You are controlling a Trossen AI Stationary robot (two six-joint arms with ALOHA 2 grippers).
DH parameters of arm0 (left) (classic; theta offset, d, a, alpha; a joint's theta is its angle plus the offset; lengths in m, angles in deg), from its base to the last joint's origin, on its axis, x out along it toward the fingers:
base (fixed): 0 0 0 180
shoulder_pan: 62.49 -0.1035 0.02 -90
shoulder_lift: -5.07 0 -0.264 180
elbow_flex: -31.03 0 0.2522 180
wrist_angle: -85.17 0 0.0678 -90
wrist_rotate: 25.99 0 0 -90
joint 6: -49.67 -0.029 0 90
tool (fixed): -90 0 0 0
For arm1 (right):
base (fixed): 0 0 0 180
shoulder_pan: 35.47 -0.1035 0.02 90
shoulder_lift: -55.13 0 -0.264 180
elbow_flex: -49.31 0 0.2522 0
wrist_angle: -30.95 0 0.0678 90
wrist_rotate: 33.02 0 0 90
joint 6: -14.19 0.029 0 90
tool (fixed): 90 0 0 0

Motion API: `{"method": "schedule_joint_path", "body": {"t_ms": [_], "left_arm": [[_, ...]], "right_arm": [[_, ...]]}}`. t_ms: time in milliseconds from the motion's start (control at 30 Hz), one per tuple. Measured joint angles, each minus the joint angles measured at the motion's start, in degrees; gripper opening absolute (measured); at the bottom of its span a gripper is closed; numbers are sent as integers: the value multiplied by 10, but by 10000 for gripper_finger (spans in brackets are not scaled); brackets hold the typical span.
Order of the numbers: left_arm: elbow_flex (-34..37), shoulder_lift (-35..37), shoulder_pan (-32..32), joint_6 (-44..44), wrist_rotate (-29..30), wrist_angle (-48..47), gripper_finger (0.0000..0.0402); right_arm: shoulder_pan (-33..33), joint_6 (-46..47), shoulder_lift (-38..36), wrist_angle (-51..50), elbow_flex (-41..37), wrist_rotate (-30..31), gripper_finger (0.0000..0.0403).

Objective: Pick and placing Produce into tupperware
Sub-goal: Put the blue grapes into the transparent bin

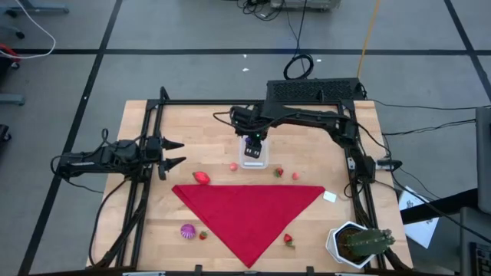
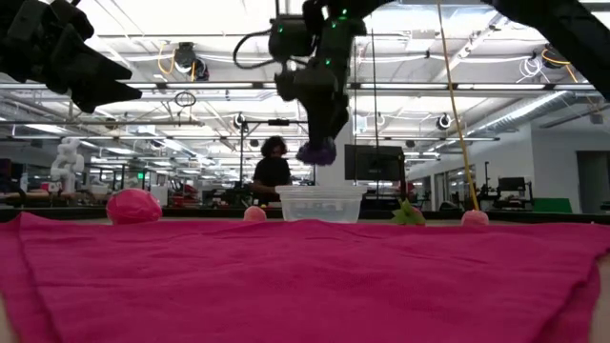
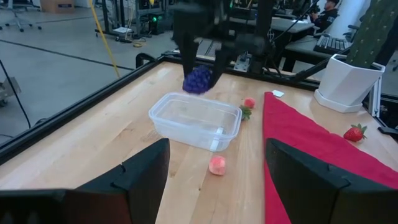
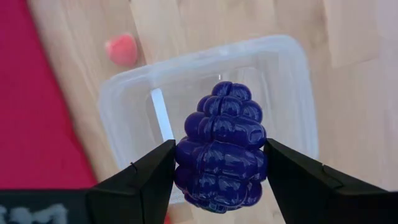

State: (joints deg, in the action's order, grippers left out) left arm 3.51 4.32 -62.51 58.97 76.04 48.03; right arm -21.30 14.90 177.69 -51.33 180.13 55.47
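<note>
Your purple grape bunch (image 4: 221, 148) is clamped between the fingers of the right gripper (image 4: 219, 163), hanging directly above the clear tupperware (image 3: 195, 121), not touching it. The tub sits on the wooden table (image 1: 307, 157) toward its far edge, near the middle, and looks empty. A pinkish piece (image 3: 217, 165) lies just beside the tub, a strawberry (image 1: 279, 172) and another pinkish piece (image 1: 295, 175) on its other side. The red cloth (image 1: 249, 211) spreads toward the near edge. Your left gripper (image 1: 173, 153) waits by the left edge, fingers apart, holding nothing.
</note>
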Motion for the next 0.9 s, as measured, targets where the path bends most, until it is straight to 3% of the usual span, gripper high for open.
{"method": "schedule_joint_path", "body": {"t_ms": [300,900], "left_arm": [[0,0,0,-1,0,0,271],[0,0,0,-1,0,0,271]], "right_arm": [[0,-19,40,3,0,-1,224],[0,-34,39,69,-76,0,224]]}}
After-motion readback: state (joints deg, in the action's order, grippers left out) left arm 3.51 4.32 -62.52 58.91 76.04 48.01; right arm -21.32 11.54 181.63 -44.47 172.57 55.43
